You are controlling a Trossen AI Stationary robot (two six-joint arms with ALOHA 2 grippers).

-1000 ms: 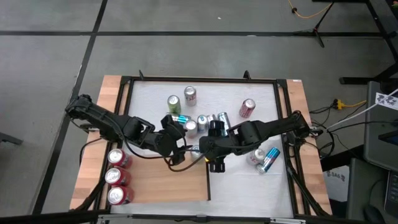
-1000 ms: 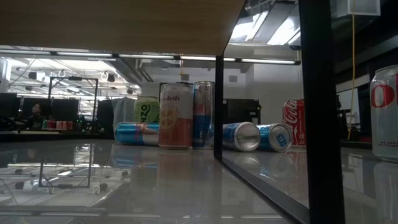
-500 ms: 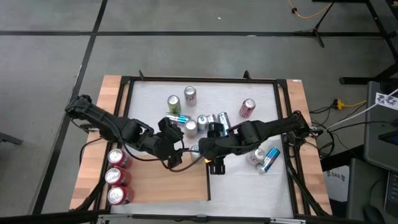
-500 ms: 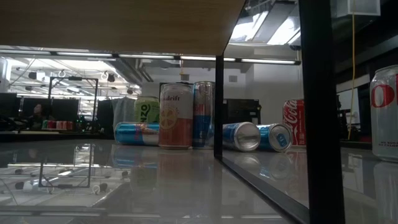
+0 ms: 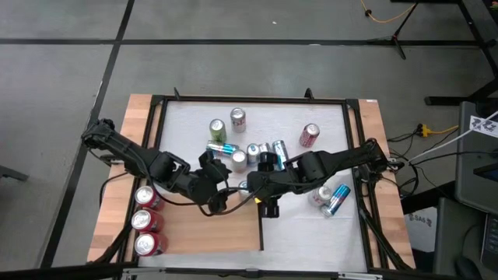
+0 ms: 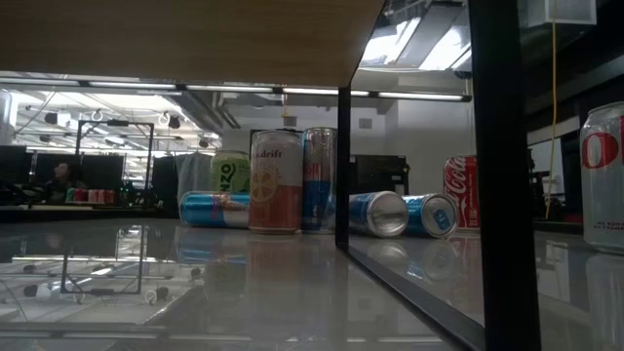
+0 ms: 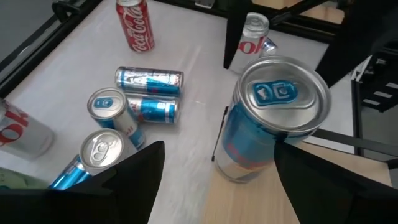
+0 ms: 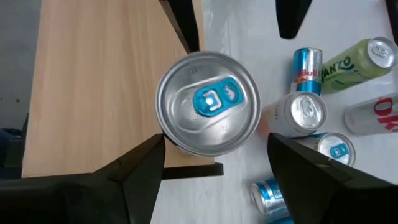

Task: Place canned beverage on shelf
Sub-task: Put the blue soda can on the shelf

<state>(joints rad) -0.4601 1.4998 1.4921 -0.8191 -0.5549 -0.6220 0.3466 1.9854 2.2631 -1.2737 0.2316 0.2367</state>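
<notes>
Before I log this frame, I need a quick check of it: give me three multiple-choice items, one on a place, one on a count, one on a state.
1. The silver-topped blue can stands: A at the shelf's dark-strip edge; B on the floor; C mid-table.
2. Red cans on the shelf: A one; B three; C five.
3. The rightmost blue can is: A upright; B crushed; C lying down.
Key: 1A, the right gripper is over it and the left gripper beside it at the wood's edge; 2B, three stand in a row; 3C, its side shows from above.
</notes>
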